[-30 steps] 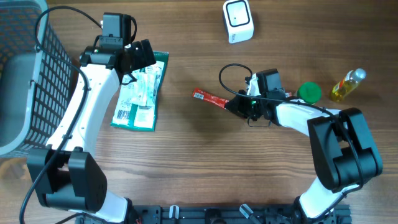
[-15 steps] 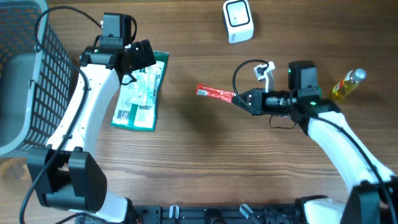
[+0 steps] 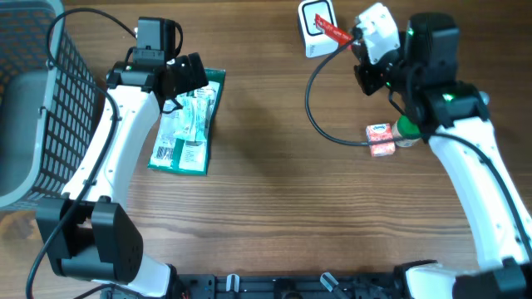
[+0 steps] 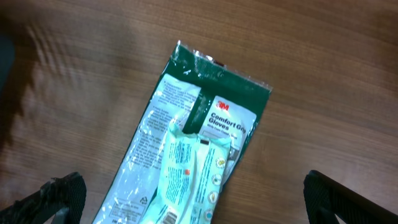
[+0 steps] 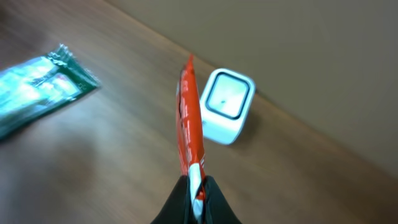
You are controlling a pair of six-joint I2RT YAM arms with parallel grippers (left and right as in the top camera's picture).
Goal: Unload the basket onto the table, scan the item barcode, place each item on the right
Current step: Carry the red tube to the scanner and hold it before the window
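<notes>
I list glossy red film on the sachet [image 5: 189,124], smooth white plastic on the scanner [image 5: 225,102], shiny crinkled film on the glove packet [image 4: 186,149], and a matt wood-grain tabletop [image 3: 266,208].

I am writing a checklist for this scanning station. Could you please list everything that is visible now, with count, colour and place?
red sachet: one, red, held up in front of the scanner
scanner: one, white, far side of the table
glove packet: one, green and white, flat below the left gripper
small box: one, pink and red, beside the right arm
round green thing: one, green, partly hidden by the right arm
wire basket: one, dark, left edge
cable: one, black, looping from the right arm
table: one, brown wood
left gripper: open, empty
right gripper: shut on the red sachet
</notes>
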